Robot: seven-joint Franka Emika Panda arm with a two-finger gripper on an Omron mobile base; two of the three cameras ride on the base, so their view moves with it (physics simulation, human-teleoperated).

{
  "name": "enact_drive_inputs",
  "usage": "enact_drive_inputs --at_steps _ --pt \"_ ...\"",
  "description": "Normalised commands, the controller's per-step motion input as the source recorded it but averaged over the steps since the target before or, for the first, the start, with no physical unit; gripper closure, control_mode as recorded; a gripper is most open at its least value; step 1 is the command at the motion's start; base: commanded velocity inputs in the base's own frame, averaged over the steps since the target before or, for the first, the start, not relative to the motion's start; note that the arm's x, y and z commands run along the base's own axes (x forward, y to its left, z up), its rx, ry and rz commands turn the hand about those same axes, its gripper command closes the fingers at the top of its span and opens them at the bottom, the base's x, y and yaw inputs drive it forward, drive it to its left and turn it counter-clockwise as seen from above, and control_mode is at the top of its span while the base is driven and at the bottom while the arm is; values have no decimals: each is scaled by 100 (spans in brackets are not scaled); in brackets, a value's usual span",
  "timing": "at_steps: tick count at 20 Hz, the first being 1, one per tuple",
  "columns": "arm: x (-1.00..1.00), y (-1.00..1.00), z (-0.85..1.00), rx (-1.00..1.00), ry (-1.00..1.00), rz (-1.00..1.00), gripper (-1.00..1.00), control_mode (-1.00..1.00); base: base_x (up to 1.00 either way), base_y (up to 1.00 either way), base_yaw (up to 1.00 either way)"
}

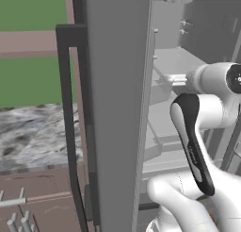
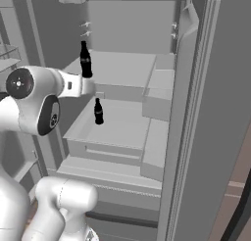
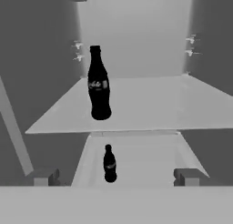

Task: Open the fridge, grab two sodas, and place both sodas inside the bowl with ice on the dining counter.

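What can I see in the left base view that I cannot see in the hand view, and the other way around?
The left base view alone gives the edge of the open fridge door with its long dark handle, a marbled counter beside it, brown drawers below, and the white arm.

The hand view alone gives two dark soda bottles: a larger-looking one on the upper shelf and one on the lower shelf.

Both show the grey shelves inside the open fridge.

You face the grey fridge [image 2: 206,112], doors open. Two black soda bottles stand upright: upper soda [image 3: 98,84] near its shelf's front-left edge, lower soda [image 3: 109,164] on the shelf below.
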Motion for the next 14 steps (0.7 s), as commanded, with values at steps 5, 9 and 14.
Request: enact_drive_inputs --at_steps 5,9,14 --pt "1 2 39 0 -25 7 -100 -100 0 0 0" --pt "5 7 38 -2 -13 0 -100 -100 0 0 0" --pt "20 5 8 -8 2 0 -100 -100 0 0 0"
